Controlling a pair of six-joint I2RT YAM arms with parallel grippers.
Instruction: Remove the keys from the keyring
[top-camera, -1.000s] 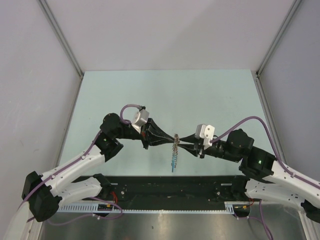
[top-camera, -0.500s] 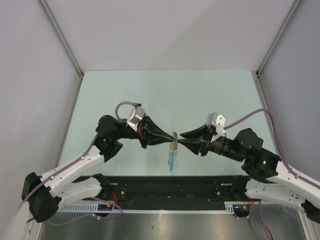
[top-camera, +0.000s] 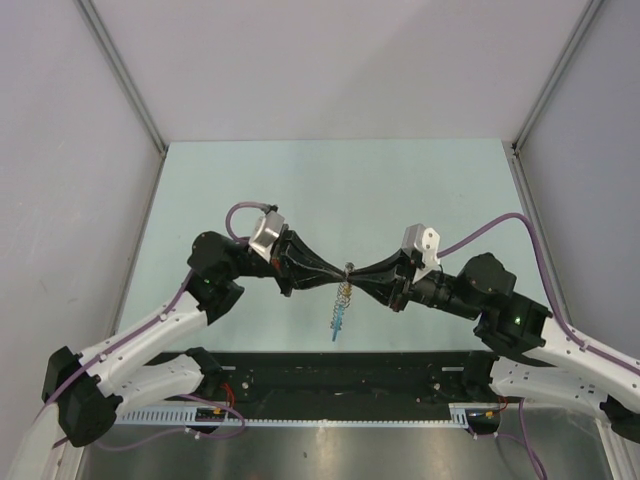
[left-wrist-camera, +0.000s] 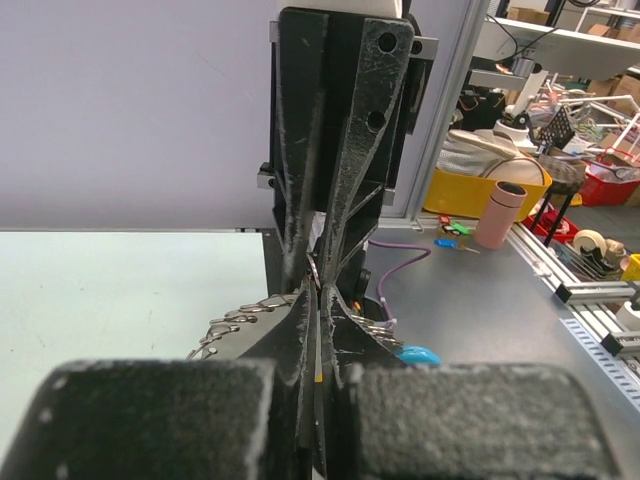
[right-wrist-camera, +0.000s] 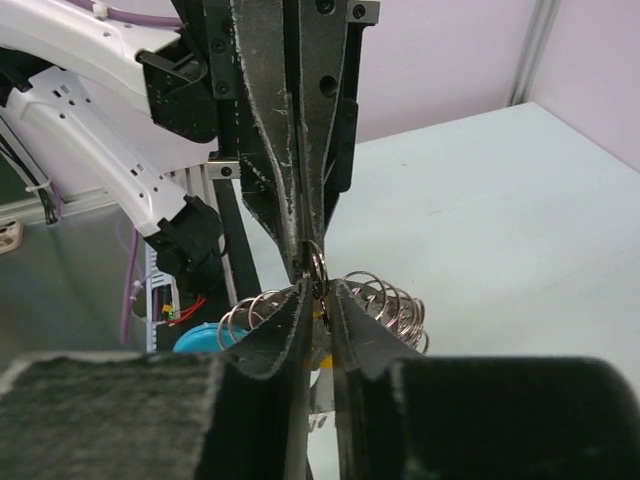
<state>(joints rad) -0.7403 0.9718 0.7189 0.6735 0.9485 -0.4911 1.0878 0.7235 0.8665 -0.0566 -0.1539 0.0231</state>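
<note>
The keyring (top-camera: 348, 270) hangs above the table between both grippers. My left gripper (top-camera: 343, 273) is shut on it from the left, and my right gripper (top-camera: 354, 273) is shut on it from the right, tip to tip. Silvery wire loops dangle below in a bunch with a blue piece (top-camera: 336, 326) at the bottom. In the left wrist view my gripper (left-wrist-camera: 318, 290) pinches the ring (left-wrist-camera: 314, 272), with wire loops on either side and the blue piece (left-wrist-camera: 415, 354) at the right. In the right wrist view my gripper (right-wrist-camera: 318, 285) holds the ring (right-wrist-camera: 318, 266) amid silvery loops (right-wrist-camera: 385, 300).
The pale green table (top-camera: 330, 190) is walled by grey panels left, right and behind. A black rail (top-camera: 340, 375) with the arm bases runs along the near edge, just below the hanging bunch.
Half a second ago my right gripper stood open at the bunch; now it is shut on the ring. The bunch has shifted slightly up, and both wrists have turned a little.
</note>
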